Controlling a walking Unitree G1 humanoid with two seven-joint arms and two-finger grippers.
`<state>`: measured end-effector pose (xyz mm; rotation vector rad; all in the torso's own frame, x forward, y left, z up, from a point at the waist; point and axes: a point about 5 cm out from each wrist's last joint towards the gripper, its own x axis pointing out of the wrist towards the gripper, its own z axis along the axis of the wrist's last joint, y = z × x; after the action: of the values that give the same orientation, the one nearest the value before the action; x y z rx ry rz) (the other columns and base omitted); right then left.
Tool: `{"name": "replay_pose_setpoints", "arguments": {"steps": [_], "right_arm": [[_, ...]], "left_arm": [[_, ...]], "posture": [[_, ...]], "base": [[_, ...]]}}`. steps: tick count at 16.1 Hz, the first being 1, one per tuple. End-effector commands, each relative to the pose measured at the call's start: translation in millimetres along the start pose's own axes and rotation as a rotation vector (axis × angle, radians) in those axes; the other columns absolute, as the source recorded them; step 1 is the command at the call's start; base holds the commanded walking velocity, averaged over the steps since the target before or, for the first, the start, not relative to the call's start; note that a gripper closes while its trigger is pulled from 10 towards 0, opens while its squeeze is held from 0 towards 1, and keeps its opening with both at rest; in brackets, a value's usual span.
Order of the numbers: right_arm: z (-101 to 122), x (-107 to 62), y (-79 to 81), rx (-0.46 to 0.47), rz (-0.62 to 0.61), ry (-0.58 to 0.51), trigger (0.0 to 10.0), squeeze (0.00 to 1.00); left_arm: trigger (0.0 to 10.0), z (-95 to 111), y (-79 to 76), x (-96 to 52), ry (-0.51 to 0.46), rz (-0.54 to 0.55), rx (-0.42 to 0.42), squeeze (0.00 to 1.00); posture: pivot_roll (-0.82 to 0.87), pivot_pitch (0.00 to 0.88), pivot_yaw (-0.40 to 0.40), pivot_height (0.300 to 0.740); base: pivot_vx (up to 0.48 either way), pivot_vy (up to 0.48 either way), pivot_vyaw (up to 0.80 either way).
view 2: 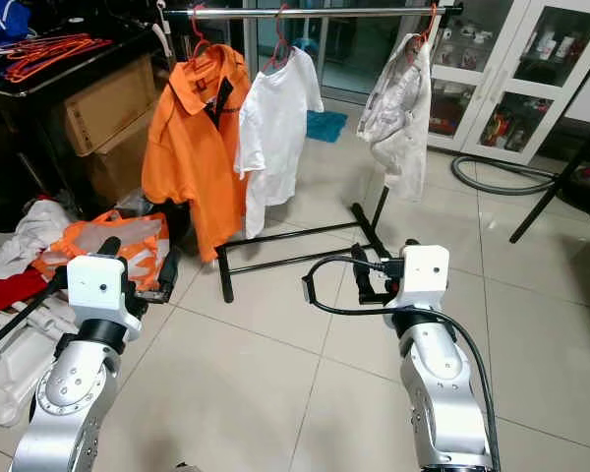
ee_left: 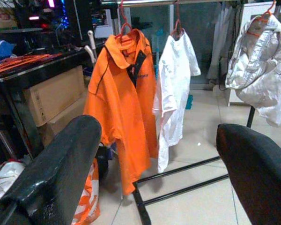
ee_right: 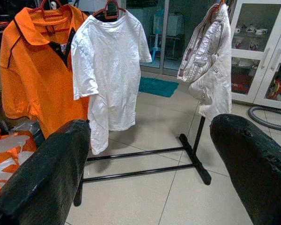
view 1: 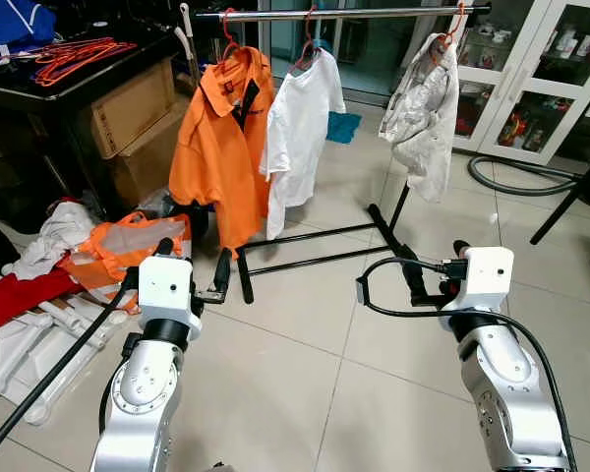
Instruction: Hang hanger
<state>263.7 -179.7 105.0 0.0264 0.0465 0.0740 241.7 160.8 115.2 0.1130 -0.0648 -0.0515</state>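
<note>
A clothes rail (view 1: 344, 13) runs across the far side of the room. On red hangers it carries an orange polo shirt (view 1: 221, 147), a white T-shirt (view 1: 300, 128) and a silvery jacket (view 1: 423, 118). Several spare red hangers (view 1: 74, 54) lie on the black table at the far left. My left gripper (view 1: 193, 258) is raised over the floor tiles, well short of the rack, open and holding nothing. My right gripper (view 1: 436, 261) is held at the same height, also open and holding nothing. In the left wrist view, the fingers (ee_left: 56, 173) frame the orange shirt (ee_left: 124, 103).
The rack's black base bars (view 1: 315, 246) lie on the tiles ahead. A heap of clothes (view 1: 98, 246) and a white folded frame (view 1: 20, 344) cover the floor at left, below cardboard boxes (view 1: 128, 108). White glass-door cabinets (view 1: 531, 69) and a hose (view 1: 511, 182) are at right.
</note>
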Motion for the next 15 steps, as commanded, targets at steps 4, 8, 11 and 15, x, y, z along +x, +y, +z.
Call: {"name": "replay_pose_setpoints", "arguments": {"steps": [4, 8, 11, 15], "right_arm": [[1, 1.7, -1.0, 0.015, -0.001, 0.004, 10.0, 0.0], [0, -2.7, 1.6, -0.039, 0.06, 0.018, 10.0, 0.0], [5, -9.1, 5.4, -0.065, 0.05, -0.008, 10.0, 0.0], [4, -9.9, 1.3, -0.059, 0.031, 0.008, 10.0, 0.0]], "left_arm": [[10.0, 3, -2.3, 1.1, -0.008, -0.01, 0.009, 0.0], [10.0, -5, -2.4, -2.2, 0.061, 0.02, 0.035, 0.0], [10.0, -12, -4.4, 2.6, 0.098, -0.041, 0.049, 0.0], [10.0, -5, -3.8, 8.9, 0.08, -0.032, 0.066, 0.0]], "posture": [[0.02, 0.0, -0.013, 0.74], [0.01, 0.058, 0.014, 0.74], [-0.03, 0.055, 0.044, 0.74], [-0.02, 0.045, 0.024, 0.74]], "base": [[0.0, 0.0, 0.0], [0.0, 0.0, 0.0], [0.0, 0.0, 0.0], [0.0, 0.0, 0.0]]}}
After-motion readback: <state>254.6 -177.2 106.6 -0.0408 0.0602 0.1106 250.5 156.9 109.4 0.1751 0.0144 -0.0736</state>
